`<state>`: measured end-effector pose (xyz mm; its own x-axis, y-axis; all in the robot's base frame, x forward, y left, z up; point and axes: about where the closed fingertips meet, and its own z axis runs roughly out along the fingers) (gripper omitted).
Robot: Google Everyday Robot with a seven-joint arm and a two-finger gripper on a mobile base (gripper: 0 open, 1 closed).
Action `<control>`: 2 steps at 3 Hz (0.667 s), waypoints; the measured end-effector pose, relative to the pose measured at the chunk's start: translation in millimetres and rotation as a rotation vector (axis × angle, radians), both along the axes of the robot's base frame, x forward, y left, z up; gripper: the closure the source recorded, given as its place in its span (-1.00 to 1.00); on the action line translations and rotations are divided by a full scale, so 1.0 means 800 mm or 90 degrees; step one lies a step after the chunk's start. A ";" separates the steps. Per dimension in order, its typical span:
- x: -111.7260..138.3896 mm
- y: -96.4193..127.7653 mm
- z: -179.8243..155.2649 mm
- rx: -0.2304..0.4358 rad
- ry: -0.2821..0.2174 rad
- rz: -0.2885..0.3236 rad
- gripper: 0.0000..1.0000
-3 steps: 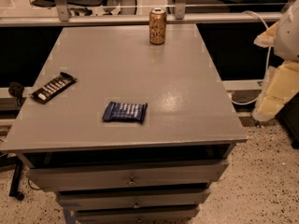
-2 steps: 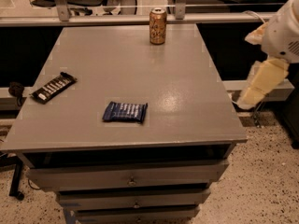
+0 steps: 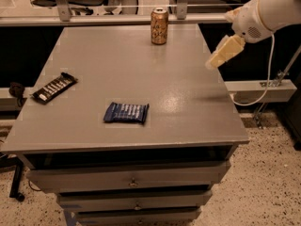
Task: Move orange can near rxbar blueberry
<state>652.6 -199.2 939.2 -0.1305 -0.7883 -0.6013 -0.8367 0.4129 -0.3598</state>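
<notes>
The orange can [image 3: 159,26] stands upright at the far edge of the grey table [image 3: 188,107], near the middle. The rxbar blueberry [image 3: 126,112], a flat dark blue wrapper, lies near the front of the table, a little left of centre. My gripper [image 3: 212,63] hangs in the air above the table's right edge, pointing down and left. It is to the right of the can and in front of it, well apart from it, and holds nothing that I can see. The white arm [image 3: 263,13] reaches in from the upper right.
A longer black-wrapped bar [image 3: 54,87] lies near the table's left edge. The table has drawers [image 3: 131,180] under its front. A rail with metal posts [image 3: 61,4] runs behind the far edge. A white cable [image 3: 263,86] hangs at the right.
My arm has come down a little and swung left, bringing the gripper from beside the table's right side to above its right edge. The can and both bars have not moved.
</notes>
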 end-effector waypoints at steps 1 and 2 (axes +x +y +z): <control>0.089 0.017 -0.015 0.075 -0.036 0.002 -1.00; 0.165 0.041 -0.033 0.134 -0.057 -0.006 -1.00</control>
